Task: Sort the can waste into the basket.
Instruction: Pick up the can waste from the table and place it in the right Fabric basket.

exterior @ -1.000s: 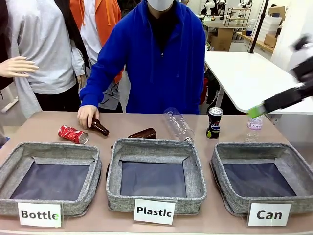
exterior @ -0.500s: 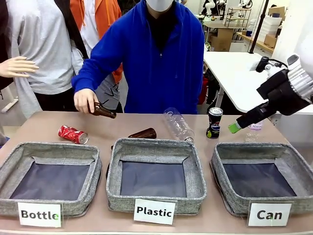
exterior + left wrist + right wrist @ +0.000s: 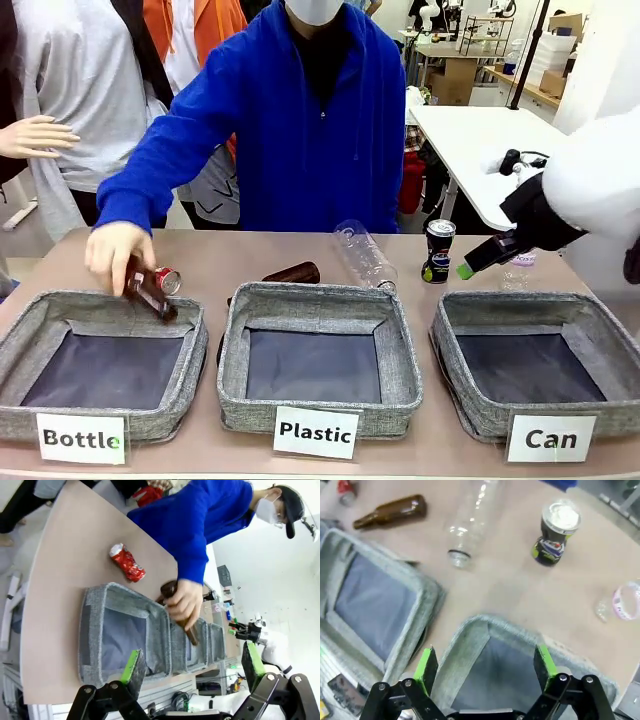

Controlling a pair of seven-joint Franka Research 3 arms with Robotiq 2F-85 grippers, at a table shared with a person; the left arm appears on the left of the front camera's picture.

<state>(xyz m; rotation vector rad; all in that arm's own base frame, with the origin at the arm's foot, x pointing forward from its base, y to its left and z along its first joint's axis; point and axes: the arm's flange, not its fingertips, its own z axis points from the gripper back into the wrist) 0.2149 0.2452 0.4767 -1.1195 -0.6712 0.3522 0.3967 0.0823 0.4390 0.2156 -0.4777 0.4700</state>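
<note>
Right wrist: black can (image 3: 555,532) beyond fingers (image 3: 426,666)

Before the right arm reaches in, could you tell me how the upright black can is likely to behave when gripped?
The black can stands upright on a small base, so a sideways nudge would probably tip it and set it rolling. Its wall looks dented, suggesting thin, light metal that may crumple if squeezed.
</note>
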